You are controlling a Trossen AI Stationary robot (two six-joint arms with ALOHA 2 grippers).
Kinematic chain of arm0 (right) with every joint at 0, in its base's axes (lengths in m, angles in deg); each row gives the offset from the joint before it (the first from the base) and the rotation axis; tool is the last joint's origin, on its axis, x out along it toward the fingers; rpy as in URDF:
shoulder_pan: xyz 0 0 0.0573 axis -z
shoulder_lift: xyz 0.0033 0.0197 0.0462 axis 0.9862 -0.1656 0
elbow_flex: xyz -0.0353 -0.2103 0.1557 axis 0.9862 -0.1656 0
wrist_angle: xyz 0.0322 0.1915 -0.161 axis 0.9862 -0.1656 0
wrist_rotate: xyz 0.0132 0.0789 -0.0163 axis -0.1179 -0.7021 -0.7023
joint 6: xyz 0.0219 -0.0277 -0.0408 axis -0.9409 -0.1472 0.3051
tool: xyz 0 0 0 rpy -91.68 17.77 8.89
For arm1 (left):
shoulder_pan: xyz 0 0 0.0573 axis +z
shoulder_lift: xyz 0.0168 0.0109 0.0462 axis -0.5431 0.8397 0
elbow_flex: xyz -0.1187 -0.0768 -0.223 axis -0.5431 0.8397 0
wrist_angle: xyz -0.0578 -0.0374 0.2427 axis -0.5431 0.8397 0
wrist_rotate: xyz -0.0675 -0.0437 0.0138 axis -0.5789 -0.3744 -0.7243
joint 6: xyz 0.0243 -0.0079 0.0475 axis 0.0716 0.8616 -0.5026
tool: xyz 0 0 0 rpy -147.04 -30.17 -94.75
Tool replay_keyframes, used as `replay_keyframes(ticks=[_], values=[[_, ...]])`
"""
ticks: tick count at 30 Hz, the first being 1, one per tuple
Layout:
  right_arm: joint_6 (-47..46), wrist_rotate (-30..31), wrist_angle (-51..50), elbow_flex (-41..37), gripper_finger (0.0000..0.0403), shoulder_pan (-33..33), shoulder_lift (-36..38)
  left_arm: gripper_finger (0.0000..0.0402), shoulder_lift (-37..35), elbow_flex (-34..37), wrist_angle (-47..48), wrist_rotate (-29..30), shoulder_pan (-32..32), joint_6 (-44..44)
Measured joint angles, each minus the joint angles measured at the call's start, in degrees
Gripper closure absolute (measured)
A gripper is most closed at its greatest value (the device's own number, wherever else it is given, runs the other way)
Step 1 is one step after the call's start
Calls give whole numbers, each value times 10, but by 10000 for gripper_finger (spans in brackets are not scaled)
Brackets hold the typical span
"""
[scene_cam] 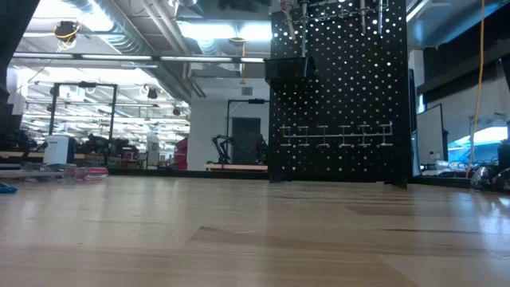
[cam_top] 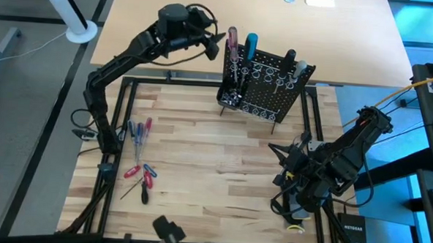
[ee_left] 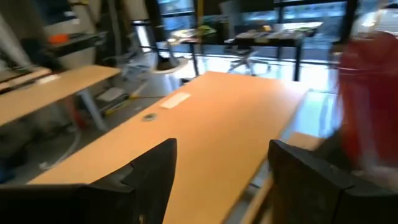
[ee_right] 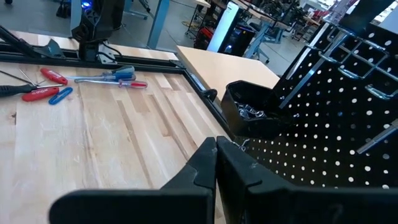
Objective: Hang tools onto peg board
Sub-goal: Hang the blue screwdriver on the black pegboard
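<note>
The black peg board (cam_top: 268,86) stands on thin legs at the table's far middle. Red-handled (cam_top: 232,37), blue-handled (cam_top: 251,42), black (cam_top: 290,57) and grey (cam_top: 301,67) tools stick up from its rings. Its small tray (ee_right: 252,117) holds silver bits. More screwdrivers (cam_top: 138,130) and short red tools (cam_top: 142,177) lie on the table's left side. My left gripper (ee_left: 221,174) is open in the air just left of the red handle (ee_left: 372,106), with nothing between its fingers. My right gripper (ee_right: 216,158) is shut and empty, raised near the table's right side.
A black frame (cam_top: 203,81) borders the wooden work surface. A dark object (cam_top: 169,229) lies at the near edge. Cables and a box (cam_top: 358,229) sit at the near right. The middle of the tabletop (cam_top: 222,166) is bare wood.
</note>
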Motion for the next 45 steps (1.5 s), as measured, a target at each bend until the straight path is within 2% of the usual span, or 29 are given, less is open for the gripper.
replay_keyframes(ticks=[8,13,25,30,36,42,45], values=[[0,1,0,0,393,0,-2,159,0,9,-27,-30,-25,-10],[0,1,0,0,393,0,-2,159,0,9,-26,-70,-38,-15],[0,1,0,0,393,0,-2,159,-1,9,-23,-61,-42,-11],[1,-3,0,0,393,0,-2,159,-18,10,-7,-31,-43,-25],[1,-14,0,0,393,0,-2,159,-70,10,87,3,-53,-40],[0,-14,5,0,393,0,-3,159,-125,10,267,3,-100,-13],[1,-12,14,0,393,0,-13,159,-153,44,354,3,-141,6]])
